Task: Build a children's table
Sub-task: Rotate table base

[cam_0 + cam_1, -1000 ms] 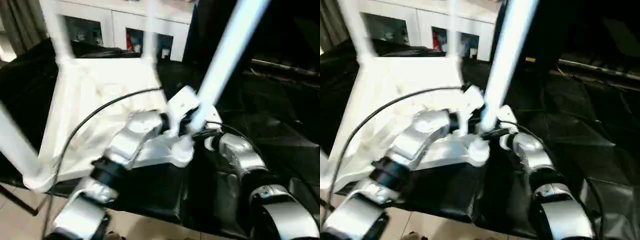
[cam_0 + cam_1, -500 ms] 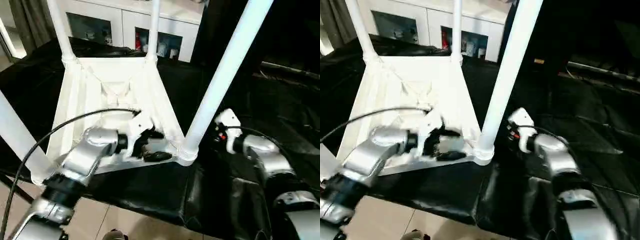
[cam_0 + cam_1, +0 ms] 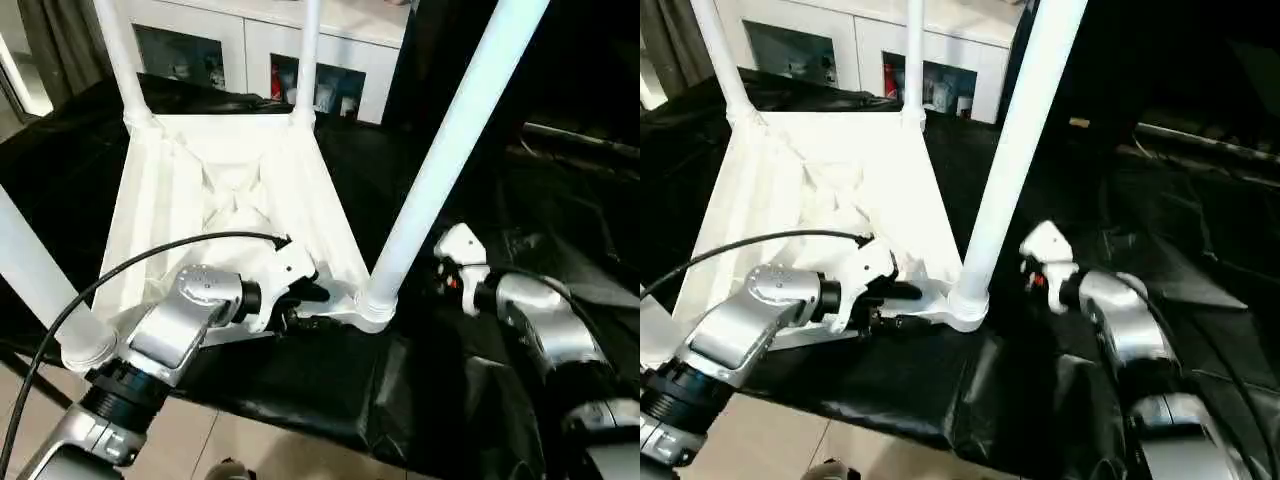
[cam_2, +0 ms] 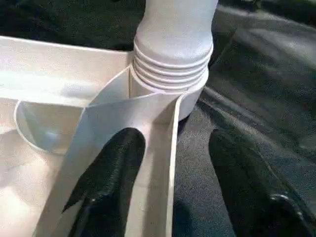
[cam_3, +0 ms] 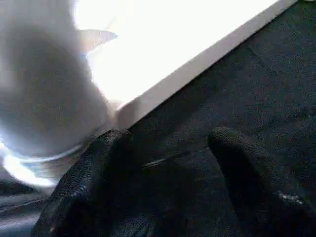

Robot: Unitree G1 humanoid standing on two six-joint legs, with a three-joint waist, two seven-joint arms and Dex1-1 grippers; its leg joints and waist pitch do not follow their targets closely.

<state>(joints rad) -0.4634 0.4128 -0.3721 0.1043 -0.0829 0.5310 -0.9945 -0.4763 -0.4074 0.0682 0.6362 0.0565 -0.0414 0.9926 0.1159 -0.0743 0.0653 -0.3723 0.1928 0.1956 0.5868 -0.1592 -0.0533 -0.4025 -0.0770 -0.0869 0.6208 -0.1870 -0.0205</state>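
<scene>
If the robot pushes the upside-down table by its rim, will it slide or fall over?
Probably slide. The table lies flat on its wide top, so tipping looks unlikely. It seems thin ribbed plastic, so likely light. The black cover beneath is wrinkled and may bunch. The left pincer straddles the rim, which might flex.

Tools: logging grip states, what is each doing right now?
Left tool: open, straddling the table's edge rib.
Right tool: open, holding nothing.

My left gripper (image 4: 170, 185) straddles the upturned table's near rim (image 4: 170, 163), one finger inside, one outside. The near-right leg (image 3: 440, 160) rises between my two arms. Bare black cloth (image 3: 560, 200) lies open around my right gripper (image 5: 168, 163).
</scene>
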